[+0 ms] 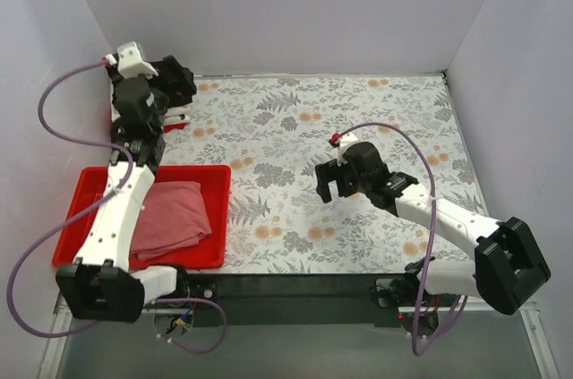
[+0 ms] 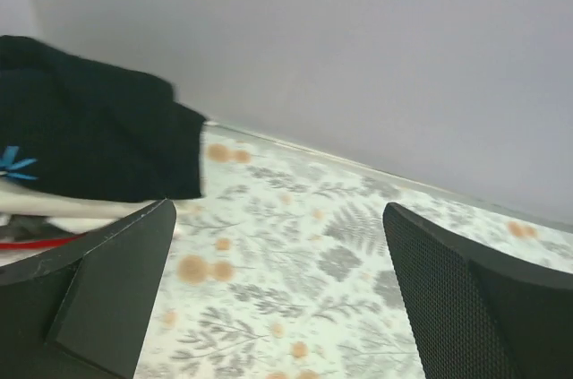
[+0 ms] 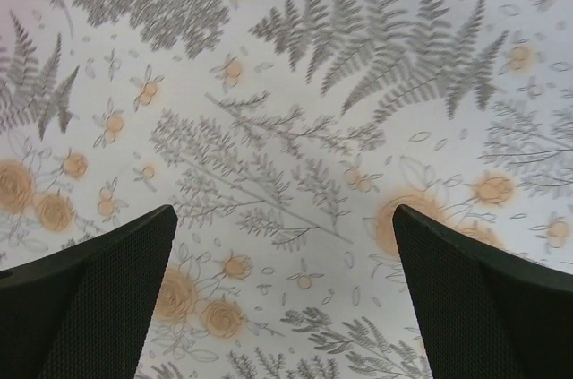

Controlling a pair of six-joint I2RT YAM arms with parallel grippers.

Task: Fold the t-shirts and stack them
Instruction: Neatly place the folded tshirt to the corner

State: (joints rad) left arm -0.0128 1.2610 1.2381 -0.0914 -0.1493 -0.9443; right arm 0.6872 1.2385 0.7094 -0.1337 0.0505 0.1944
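The dusty pink t-shirt (image 1: 170, 218) lies folded in the near red tray (image 1: 215, 177) at the front left. The black t-shirt (image 2: 89, 137), with a small blue mark, lies on the cream-white t-shirt (image 2: 54, 205) at the left of the left wrist view. In the top view my left arm hides that pile. My left gripper (image 1: 183, 83) (image 2: 277, 218) is open and empty over the far left corner, just right of the pile. My right gripper (image 1: 327, 184) (image 3: 282, 218) is open and empty above the bare floral cloth mid-table.
A red cloth's edge (image 1: 176, 125) (image 2: 36, 241) shows under the black and cream pile at the far left. The floral tablecloth (image 1: 358, 119) covers the table. Grey walls close the back and both sides.
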